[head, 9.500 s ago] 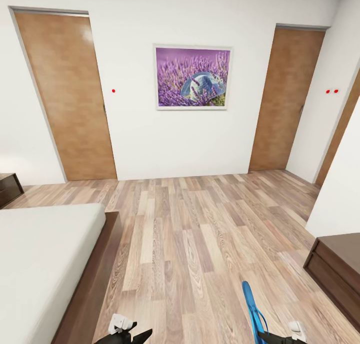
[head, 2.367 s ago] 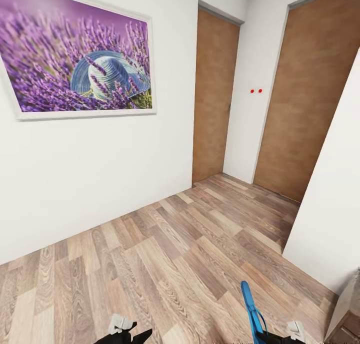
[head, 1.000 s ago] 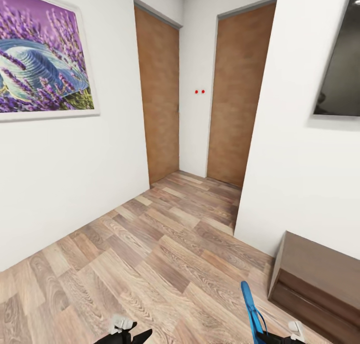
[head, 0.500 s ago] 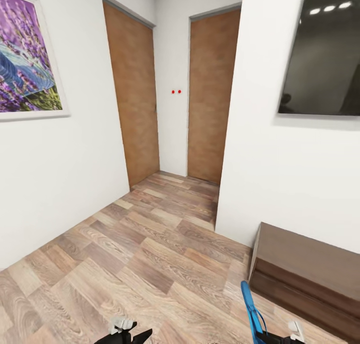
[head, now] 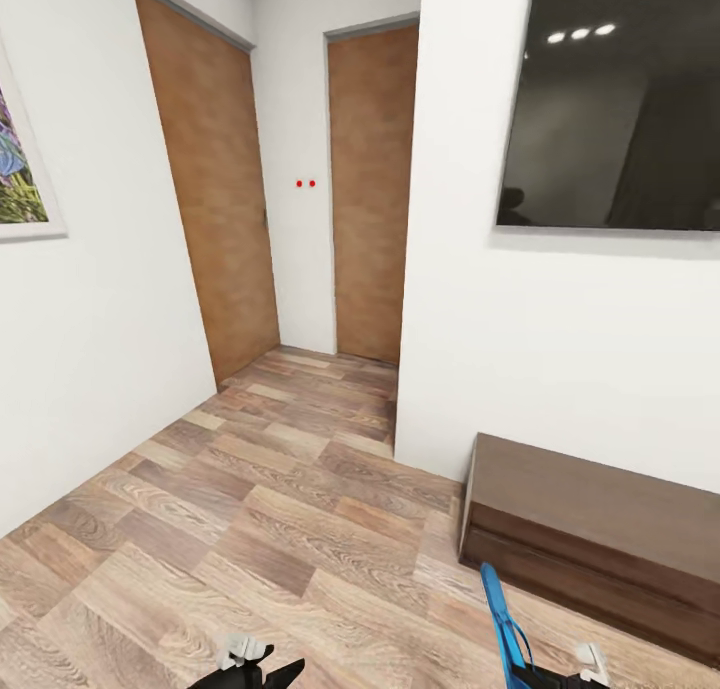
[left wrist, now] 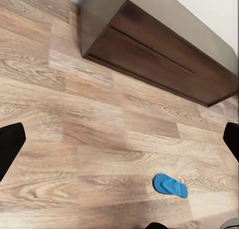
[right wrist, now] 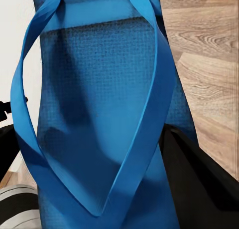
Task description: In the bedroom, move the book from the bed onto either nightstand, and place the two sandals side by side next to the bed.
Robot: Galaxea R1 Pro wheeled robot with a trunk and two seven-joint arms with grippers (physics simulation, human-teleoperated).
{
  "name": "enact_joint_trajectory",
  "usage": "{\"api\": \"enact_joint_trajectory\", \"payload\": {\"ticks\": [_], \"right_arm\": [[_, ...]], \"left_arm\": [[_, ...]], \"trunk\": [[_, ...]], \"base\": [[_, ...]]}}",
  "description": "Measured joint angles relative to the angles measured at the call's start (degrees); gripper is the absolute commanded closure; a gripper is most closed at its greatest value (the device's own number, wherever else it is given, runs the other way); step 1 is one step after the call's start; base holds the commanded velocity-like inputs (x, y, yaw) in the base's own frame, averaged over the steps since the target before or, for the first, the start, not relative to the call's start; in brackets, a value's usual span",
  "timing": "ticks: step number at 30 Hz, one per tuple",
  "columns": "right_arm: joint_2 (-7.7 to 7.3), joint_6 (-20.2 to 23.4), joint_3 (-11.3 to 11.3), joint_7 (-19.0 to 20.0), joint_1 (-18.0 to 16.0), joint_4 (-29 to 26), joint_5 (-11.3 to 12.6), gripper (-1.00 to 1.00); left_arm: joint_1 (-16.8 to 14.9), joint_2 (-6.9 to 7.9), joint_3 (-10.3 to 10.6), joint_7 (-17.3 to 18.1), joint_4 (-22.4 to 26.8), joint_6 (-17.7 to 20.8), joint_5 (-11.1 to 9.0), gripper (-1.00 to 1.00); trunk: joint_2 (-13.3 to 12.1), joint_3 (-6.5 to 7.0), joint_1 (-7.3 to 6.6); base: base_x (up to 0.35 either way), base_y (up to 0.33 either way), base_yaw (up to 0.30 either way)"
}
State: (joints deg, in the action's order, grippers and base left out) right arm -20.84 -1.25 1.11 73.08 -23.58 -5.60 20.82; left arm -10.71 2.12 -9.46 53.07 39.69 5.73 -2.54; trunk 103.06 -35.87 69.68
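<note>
We see white walls (head: 100, 369) and a wood-plank floor (head: 250, 529) in mixed brown and tan boards. Two plain brown doors (head: 210, 219) meet at a corner alcove, with two small red dots (head: 305, 183) on the strip of wall between them. A dark screen (head: 620, 119) hangs on the right-hand wall, reflecting three ceiling lights. Below it a long low dark-wood cabinet (head: 590, 529) sits against the wall. The edge of a framed picture (head: 20, 184) shows at far left

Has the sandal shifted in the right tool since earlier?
No. The sandal sits the same against the right tool; the camera turned.
</note>
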Motion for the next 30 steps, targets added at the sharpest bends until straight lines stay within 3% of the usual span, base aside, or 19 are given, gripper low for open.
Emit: {"api": "enact_joint_trajectory", "payload": {"ticks": [19, 30], "right_arm": [[0.01, 0.0, 0.0, 0.0, 0.0, 0.0, 0.0, 1.00], [0.01, 0.0, 0.0, 0.0, 0.0, 0.0, 0.0, 1.00]], "left_arm": [[0.0, 0.00, 0.0, 0.0, 0.0, 0.0, 0.0, -1.00], [0.0, 0.00, 0.0, 0.0, 0.0, 0.0, 0.0, -1.00]], "trunk": [[0.0, 0.00, 0.00], [0.0, 0.00, 0.01]], "base": [[0.102, 0.000, -0.267], [0.011, 0.000, -0.266]]}}
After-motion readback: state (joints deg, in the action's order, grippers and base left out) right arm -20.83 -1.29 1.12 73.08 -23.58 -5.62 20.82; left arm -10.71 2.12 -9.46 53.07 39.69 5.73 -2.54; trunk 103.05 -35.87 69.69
